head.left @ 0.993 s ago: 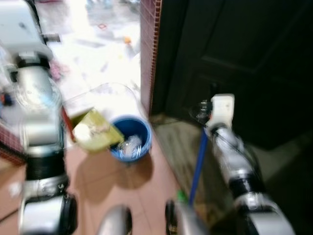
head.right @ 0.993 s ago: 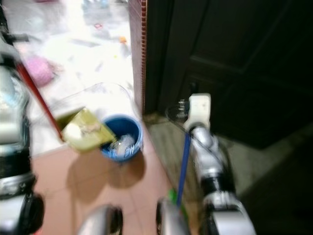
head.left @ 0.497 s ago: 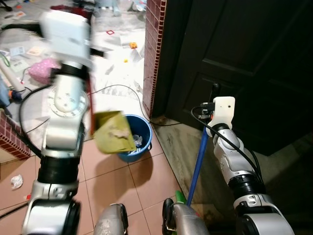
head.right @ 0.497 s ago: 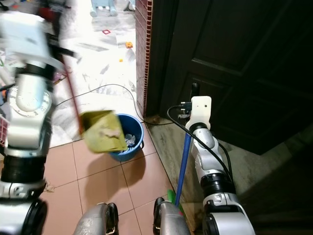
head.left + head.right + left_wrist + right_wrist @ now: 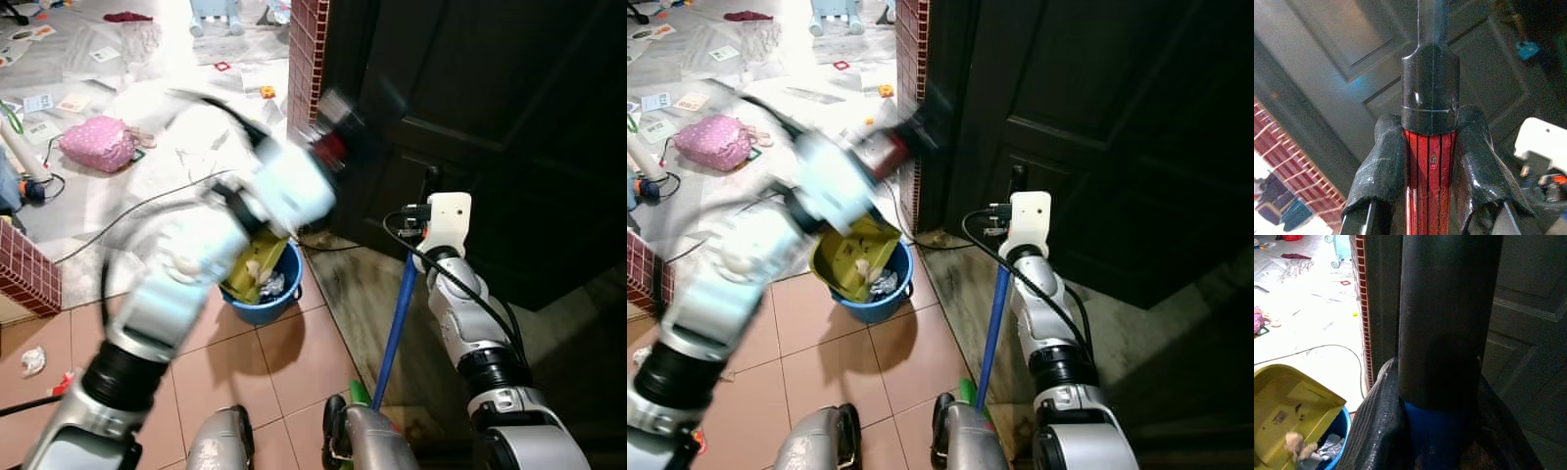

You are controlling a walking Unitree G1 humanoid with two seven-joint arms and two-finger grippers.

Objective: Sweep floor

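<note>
The left claw (image 5: 1431, 161) is clenching the red dustpan handle (image 5: 1429, 156), tipping the yellow dustpan (image 5: 854, 257) over the blue bucket (image 5: 884, 298) so the debris slides in — meanwhile the right claw (image 5: 1442, 431) is gripping the blue broom (image 5: 397, 318) upright, parked out of the way.

I see the yellow plastic dustpan (image 5: 856, 257) tilted over the blue round bucket (image 5: 884, 297), left of the dark wooden door (image 5: 1097, 127), with the blue broom handle (image 5: 992, 328) between.

Two segmented silver arms with black joint rings. White rectangular camera housing (image 5: 448, 217) on the right wrist, fed by looped black cables (image 5: 460, 284). Black textured fingers (image 5: 1378, 169).
</note>
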